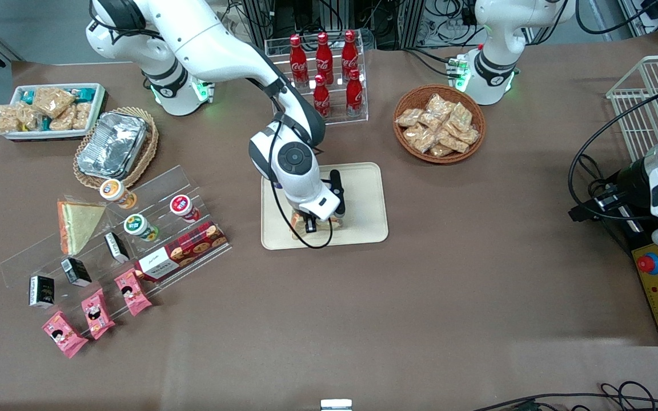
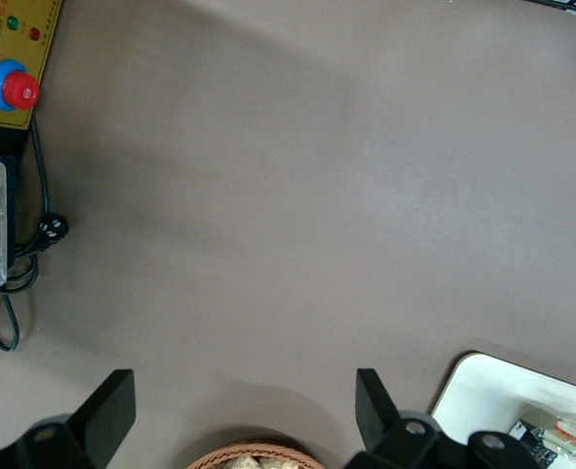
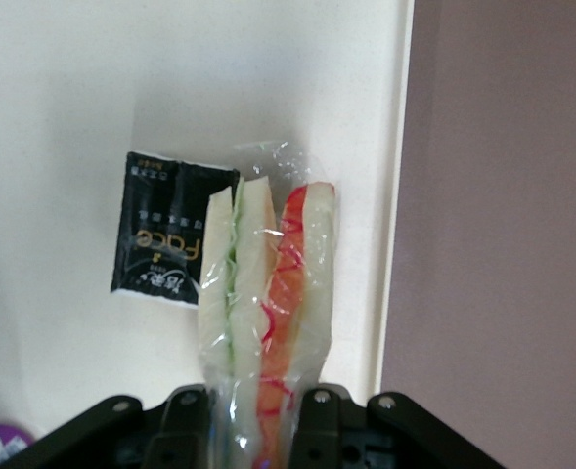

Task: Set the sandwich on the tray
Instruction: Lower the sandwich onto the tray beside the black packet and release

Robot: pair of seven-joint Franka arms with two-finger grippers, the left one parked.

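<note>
While the gripper (image 3: 251,415) hangs low over the tray (image 1: 363,188), its fingers (image 3: 188,422) are clamped on the sandwich (image 3: 266,303), which stands on edge with its striped cut face upward and its long axis running along the tray's nearby rim. A small black packet (image 3: 160,256) lies flat on the tray, touching the sandwich. Toward the parked arm, a wicker basket (image 1: 474,111) holds snack packs.

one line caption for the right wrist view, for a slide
Gripper holds the wrapped sandwich over the tray, beside a black packet.
</note>
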